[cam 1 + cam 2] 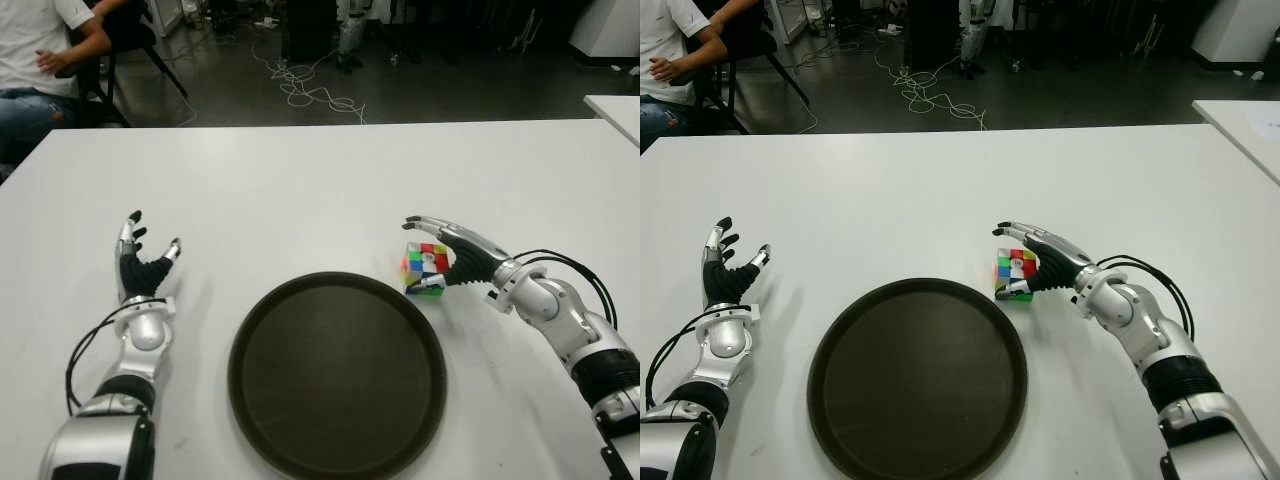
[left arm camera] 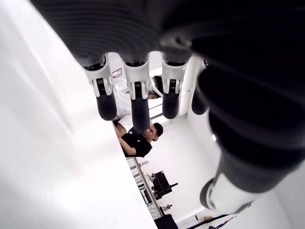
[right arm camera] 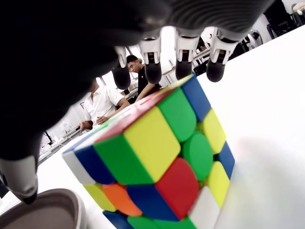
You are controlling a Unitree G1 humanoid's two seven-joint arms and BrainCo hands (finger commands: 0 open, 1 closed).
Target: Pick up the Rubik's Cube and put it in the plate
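Stage: while the Rubik's Cube (image 1: pixel 425 268) sat on the white worktop (image 1: pixel 320 180), right of centre in the eye views, judged as the reach-and-grasp step, with no lift begun.
Cube: just beside the upper-right rim of the plate (image 1: pixel 250 330), apart from it as far as could be told.
Right hand (image 1: pixel 462 255): cupped over the cube from the right, fingers (image 3: pixel 153 71) spread above its top face and the thumb low beside it; not clamped, firm contact not clear from the wrist view.
Left hand (image 1: pixel 142 268): at lower left of the eye views, left of the plate, fingers apart and upright, holding nothing.
Next move: likely called for closing fingers and thumb on opposite faces, then lifting clear of the rim and carrying toward the frame's centre.
Plate contents: nothing, dark and round.
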